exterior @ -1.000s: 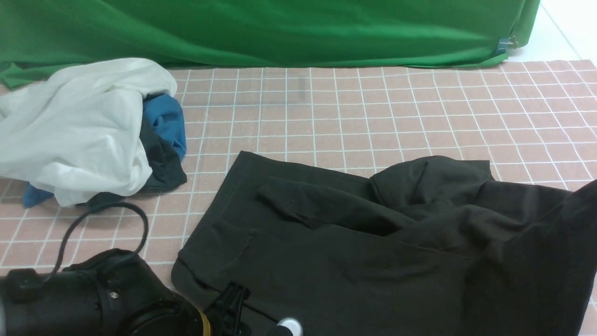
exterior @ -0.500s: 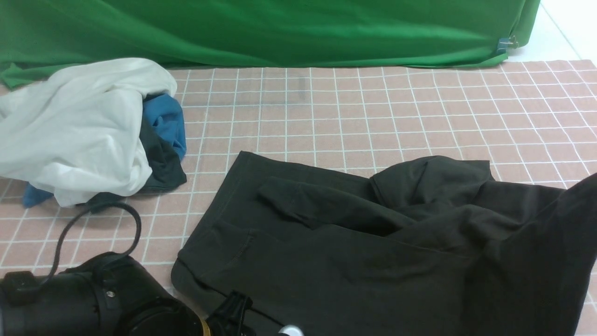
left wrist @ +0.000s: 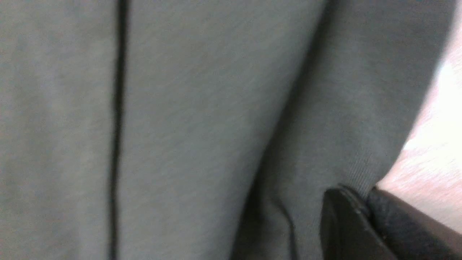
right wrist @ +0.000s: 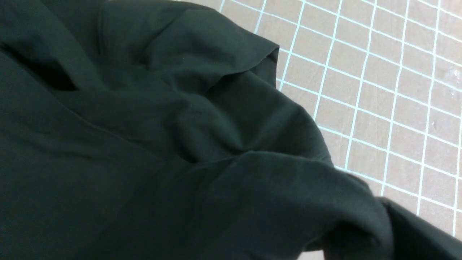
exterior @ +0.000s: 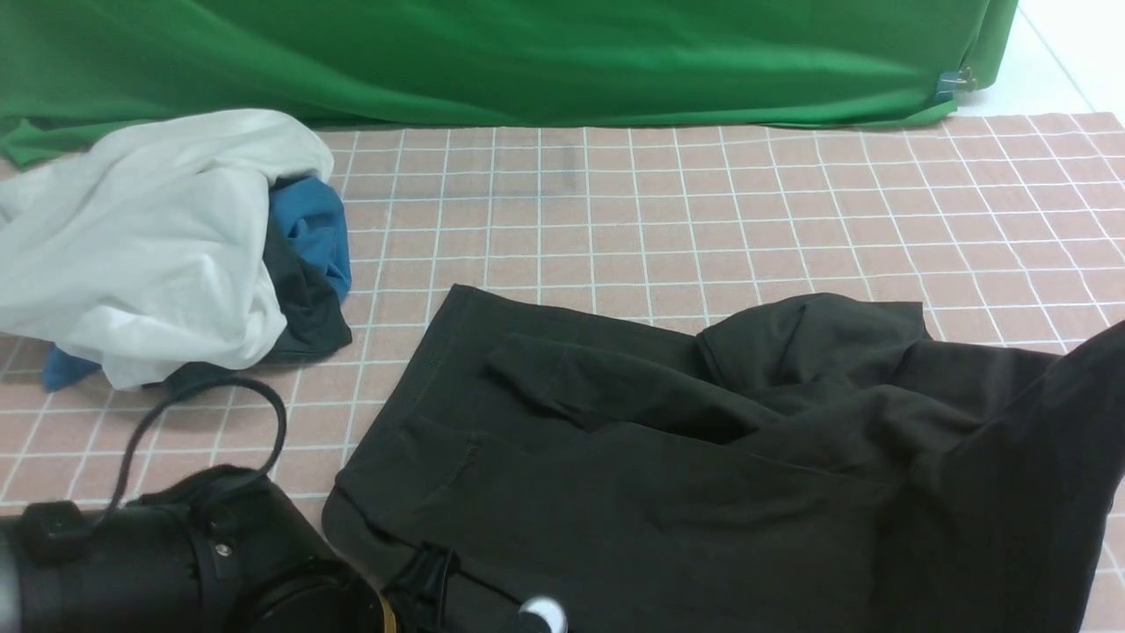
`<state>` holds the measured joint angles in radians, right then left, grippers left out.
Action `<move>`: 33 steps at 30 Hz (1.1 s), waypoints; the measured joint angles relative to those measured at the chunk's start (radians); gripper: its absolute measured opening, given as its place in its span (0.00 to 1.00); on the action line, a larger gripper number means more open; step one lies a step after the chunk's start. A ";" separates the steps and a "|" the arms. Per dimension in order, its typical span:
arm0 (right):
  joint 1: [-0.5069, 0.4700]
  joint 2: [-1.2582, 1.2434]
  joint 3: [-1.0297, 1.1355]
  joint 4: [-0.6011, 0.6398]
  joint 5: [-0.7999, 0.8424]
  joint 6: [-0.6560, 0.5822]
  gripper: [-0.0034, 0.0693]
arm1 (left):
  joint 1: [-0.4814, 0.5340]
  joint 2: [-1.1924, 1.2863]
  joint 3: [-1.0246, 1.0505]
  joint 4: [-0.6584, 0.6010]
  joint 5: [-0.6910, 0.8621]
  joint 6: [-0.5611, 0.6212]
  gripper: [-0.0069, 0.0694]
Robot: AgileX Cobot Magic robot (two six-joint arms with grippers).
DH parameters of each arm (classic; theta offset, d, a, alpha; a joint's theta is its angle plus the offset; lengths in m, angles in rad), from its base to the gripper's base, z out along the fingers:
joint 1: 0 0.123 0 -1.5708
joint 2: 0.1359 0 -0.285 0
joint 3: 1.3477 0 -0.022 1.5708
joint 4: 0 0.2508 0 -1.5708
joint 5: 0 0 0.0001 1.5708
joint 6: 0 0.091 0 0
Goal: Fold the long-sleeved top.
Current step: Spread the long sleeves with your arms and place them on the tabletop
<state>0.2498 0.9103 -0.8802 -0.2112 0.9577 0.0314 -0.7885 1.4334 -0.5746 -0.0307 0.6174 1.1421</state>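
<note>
The long-sleeved top (exterior: 668, 457) is a big, very dark cloth lying rumpled over the near middle and right of the gridded cover. My left gripper (exterior: 431, 571) sits at its near left hem. In the left wrist view the left gripper (left wrist: 366, 193) is shut on the ribbed hem of the top (left wrist: 202, 119), which fills that view. The right arm is out of the front view, where the top's right edge (exterior: 1094, 378) rises off the table. In the right wrist view the top (right wrist: 151, 137) drapes over my right gripper (right wrist: 377, 216), which is shut on a fold of it.
A pile of a white garment (exterior: 149, 237), a blue cloth (exterior: 312, 224) and a small charcoal cloth (exterior: 303, 308) lies at the far left. A green backdrop (exterior: 527, 53) hangs along the back. The left arm's cable (exterior: 264, 413) loops above the pink gridded cover (exterior: 703, 202).
The left gripper has closed on the top's near left hem. The left arm shifted a little. The top's right edge has shifted slightly.
</note>
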 joint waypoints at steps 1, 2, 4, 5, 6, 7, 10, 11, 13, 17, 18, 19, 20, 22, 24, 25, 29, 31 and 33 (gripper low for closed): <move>0.000 0.000 0.000 0.000 0.000 0.000 0.20 | 0.000 -0.014 -0.018 -0.005 0.012 -0.010 0.13; 0.000 0.000 0.000 0.000 0.000 0.000 0.20 | 0.000 -0.022 -0.027 -0.012 0.019 -0.015 0.13; 0.000 0.000 0.000 0.001 0.000 0.000 0.20 | 0.000 -0.041 -0.046 -0.027 0.034 -0.017 0.13; 0.000 0.000 0.000 0.001 0.000 0.000 0.20 | 0.000 -0.050 -0.057 -0.034 0.044 -0.018 0.13; 0.000 0.000 0.000 0.001 0.000 0.000 0.20 | 0.000 -0.053 -0.061 -0.036 0.048 -0.018 0.13; 0.000 0.000 0.000 0.001 0.000 0.000 0.20 | 0.000 -0.059 -0.070 -0.041 0.055 -0.022 0.13; 0.000 0.000 0.000 0.002 0.000 0.000 0.20 | 0.000 -0.073 -0.100 -0.053 0.071 -0.066 0.13; 0.000 0.000 0.000 0.002 0.000 0.000 0.20 | 0.000 -0.073 -0.102 -0.053 0.073 -0.076 0.13; 0.000 0.000 0.000 0.002 0.000 0.000 0.20 | 0.000 -0.064 -0.105 -0.062 0.083 -0.091 0.13; 0.000 0.000 0.000 0.003 0.000 0.000 0.20 | 0.000 -0.026 -0.105 -0.076 0.091 -0.096 0.13; 0.000 0.000 0.000 0.003 0.000 0.000 0.20 | 0.000 -0.008 -0.105 -0.078 0.090 -0.097 0.13; 0.000 0.000 0.000 0.003 0.000 0.000 0.20 | 0.000 0.001 -0.105 -0.078 0.089 -0.097 0.13; 0.000 0.000 0.000 0.003 0.000 0.000 0.20 | 0.000 0.009 -0.105 -0.078 0.089 -0.097 0.13; 0.000 0.000 0.000 0.003 0.000 0.000 0.20 | 0.000 0.031 -0.105 -0.078 0.085 -0.098 0.14; 0.000 0.000 0.000 0.003 0.000 0.000 0.20 | 0.000 0.044 -0.105 -0.078 0.082 -0.099 0.17; 0.000 0.000 0.000 0.003 0.000 0.000 0.20 | 0.000 0.050 -0.105 -0.078 0.077 -0.099 0.20; 0.000 0.000 0.000 0.003 0.000 0.000 0.20 | 0.000 0.060 -0.105 -0.078 0.058 -0.099 0.37; 0.000 0.000 0.000 0.003 0.000 0.000 0.20 | 0.000 0.060 -0.096 -0.078 0.041 -0.099 0.46; 0.000 0.000 0.000 0.003 0.000 0.000 0.20 | 0.000 0.060 -0.085 -0.078 0.034 -0.099 0.53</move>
<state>0.2498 0.9103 -0.8802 -0.2077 0.9575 0.0311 -0.7885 1.4939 -0.6598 -0.1092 0.6512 1.0436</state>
